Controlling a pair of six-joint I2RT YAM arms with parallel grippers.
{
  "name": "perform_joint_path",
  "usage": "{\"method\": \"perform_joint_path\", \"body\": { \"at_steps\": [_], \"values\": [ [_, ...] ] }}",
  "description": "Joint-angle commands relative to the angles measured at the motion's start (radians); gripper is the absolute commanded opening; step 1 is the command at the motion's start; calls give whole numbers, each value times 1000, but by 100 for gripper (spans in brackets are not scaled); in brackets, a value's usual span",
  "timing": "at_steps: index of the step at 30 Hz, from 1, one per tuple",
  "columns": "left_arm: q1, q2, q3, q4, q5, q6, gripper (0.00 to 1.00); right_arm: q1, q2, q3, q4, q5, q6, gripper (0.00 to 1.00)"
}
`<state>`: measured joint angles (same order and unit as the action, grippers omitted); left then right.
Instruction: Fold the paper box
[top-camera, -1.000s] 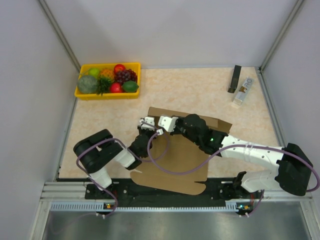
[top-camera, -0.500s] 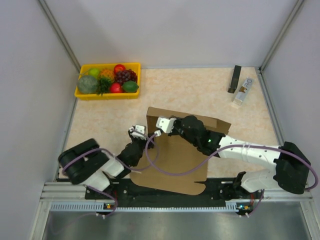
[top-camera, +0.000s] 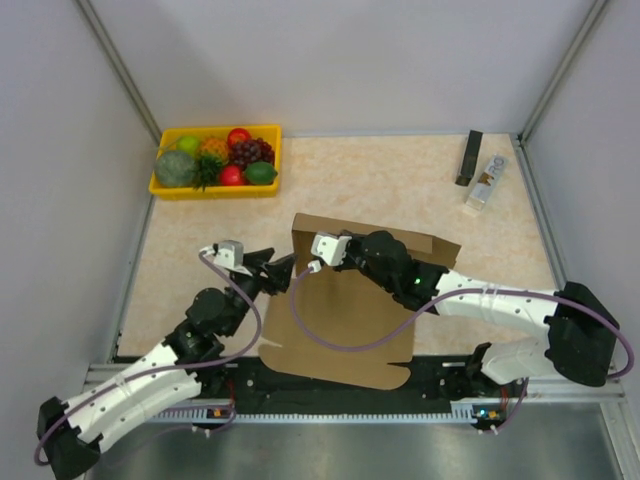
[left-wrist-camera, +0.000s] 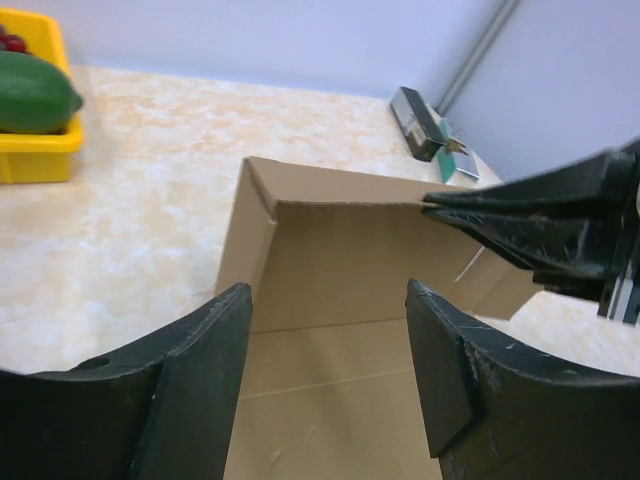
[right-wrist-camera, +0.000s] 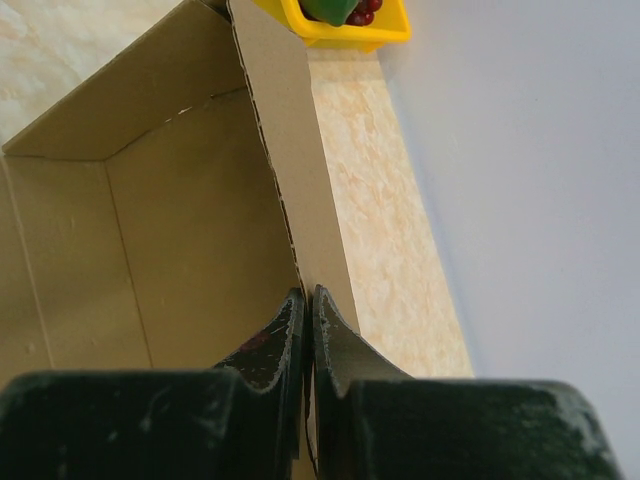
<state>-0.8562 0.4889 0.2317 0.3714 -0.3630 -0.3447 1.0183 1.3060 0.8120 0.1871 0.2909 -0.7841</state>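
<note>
The paper box (top-camera: 350, 320) is a brown cardboard sheet lying flat in the middle of the table, with its back wall and left wall (left-wrist-camera: 235, 250) standing up. My right gripper (right-wrist-camera: 308, 300) is shut on the back wall's top edge, a short way from the back left corner (top-camera: 297, 218); its black fingers (left-wrist-camera: 470, 215) reach in from the right in the left wrist view. Just off the box's left side, my left gripper (left-wrist-camera: 328, 290) hangs open and holds nothing, its fingers (top-camera: 278, 267) pointing sideways at the box's left wall.
A yellow tray of fruit (top-camera: 215, 165) stands at the back left. A black bar (top-camera: 468, 158) and a small pale carton (top-camera: 485, 183) lie at the back right. Grey walls close the table on three sides.
My left gripper has opened, let go of the box's left wall and drawn back to the left. The left wall now stands upright. The right gripper keeps its pinch in place.
</note>
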Motion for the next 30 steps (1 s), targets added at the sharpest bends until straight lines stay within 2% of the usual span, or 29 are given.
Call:
{"method": "perform_joint_path", "body": {
  "at_steps": [1,3,4,8,10,13,15,17,22,30],
  "values": [
    [69,-17,153,-402,-50,-103,69,2,21,-8,-3,-27,36,0],
    [115,13,223,-465,-8,-140,71,3,22,-10,-8,-26,31,0],
    [171,49,247,-477,11,-178,76,2,19,-10,-11,-25,29,0],
    [342,151,334,-453,281,-246,82,3,19,-8,-23,-29,29,0],
    [426,236,389,-439,358,-283,84,3,19,-8,-26,-32,29,0],
    [485,348,458,-425,467,-304,86,3,22,-8,-28,-33,31,0],
    [509,379,463,-379,563,-318,87,3,24,-5,-31,-35,34,0],
    [531,411,456,-272,601,-358,88,3,29,-5,-31,-36,34,0],
    [534,508,462,-236,668,-373,86,3,33,1,-35,-36,32,0],
    [536,533,397,-189,656,-355,75,2,36,7,-37,-39,32,0]
  ]
}}
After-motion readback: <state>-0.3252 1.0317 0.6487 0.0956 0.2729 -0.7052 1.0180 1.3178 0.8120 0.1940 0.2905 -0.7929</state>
